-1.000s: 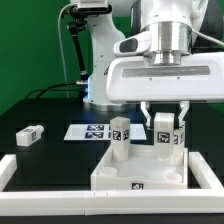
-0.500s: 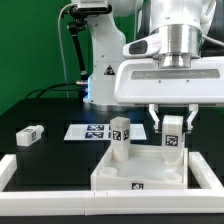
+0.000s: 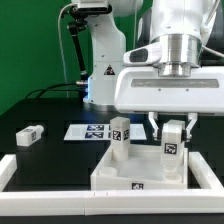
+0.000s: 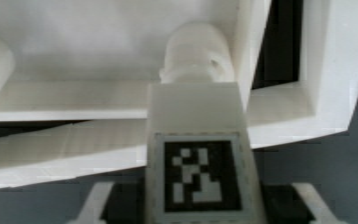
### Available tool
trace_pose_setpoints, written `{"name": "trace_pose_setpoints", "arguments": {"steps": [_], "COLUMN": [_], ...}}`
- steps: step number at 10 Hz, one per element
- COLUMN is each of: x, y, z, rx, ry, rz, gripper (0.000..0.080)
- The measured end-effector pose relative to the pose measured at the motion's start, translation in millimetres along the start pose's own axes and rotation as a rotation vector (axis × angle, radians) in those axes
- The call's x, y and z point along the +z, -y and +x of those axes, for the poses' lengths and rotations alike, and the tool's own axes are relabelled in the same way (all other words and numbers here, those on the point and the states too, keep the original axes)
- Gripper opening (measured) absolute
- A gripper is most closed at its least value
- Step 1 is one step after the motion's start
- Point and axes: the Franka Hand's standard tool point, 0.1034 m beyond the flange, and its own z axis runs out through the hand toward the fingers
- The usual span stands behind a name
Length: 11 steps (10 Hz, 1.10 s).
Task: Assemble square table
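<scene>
The white square table top lies tray-side up near the front rail. One tagged leg stands upright in it at the exterior view's left. My gripper is shut on a second tagged leg and holds it upright over the top's near corner at the exterior view's right. In the wrist view the held leg runs out from between my fingers over the top's rim. A third leg lies loose on the dark table at the exterior view's left. The fourth leg stands in the top's far right corner, mostly hidden behind the held leg.
The marker board lies flat behind the table top. A low white border rail runs along the front and up the exterior view's left. The robot's base stands at the back.
My gripper has carried the held leg toward the exterior view's right and slightly lower, over the top's near corner. The standing legs and the loose leg have not moved.
</scene>
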Motion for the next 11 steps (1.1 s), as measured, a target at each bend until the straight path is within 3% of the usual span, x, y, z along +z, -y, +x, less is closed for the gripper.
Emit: {"name": "trace_pose_setpoints", "arguments": {"steps": [4, 7, 11], "x": [5.3, 13.6, 14.0], "y": [3.0, 6.6, 18.0], "z": [5.7, -3.0, -3.8], "rx": [-0.006, -0.025, -0.039], "ry": [-0.01, -0.014, -0.065], "rz": [-0.002, -0.007, 0.006], "gripper": [0.029, 0.0291, 0.0291]}}
